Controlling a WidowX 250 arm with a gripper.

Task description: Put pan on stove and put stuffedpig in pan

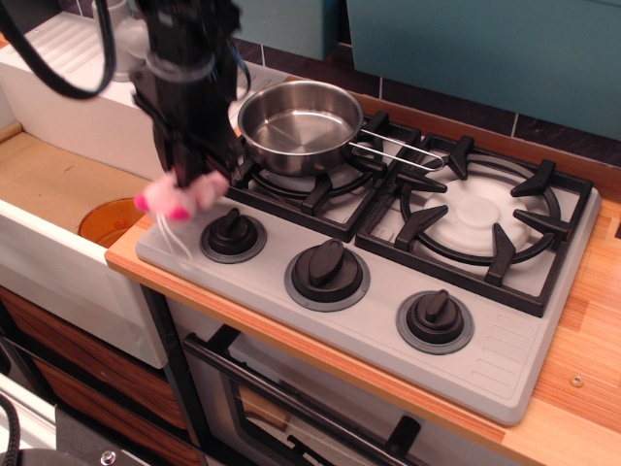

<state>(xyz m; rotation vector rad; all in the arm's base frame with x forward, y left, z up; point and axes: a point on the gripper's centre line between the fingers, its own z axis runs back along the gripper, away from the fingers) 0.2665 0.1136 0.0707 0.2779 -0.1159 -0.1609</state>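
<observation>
Pincer hangs vertical over the stove's front-left corner, closed on the stuffedpig, which you hold clear of the surface just left of the leftmost knob; grip looks to be on the toy's upper body, prob. so it drops freely when released. Pig: pale-pink plush, brighter pink feet/snout, white string loop dangling below, image slightly blurred. Pan, shiny steel w/ wire-loop handle pointing right, sits on the left burner of the stove, empty, so step one appears done. Desk is wood; sink lies to the left.
</observation>
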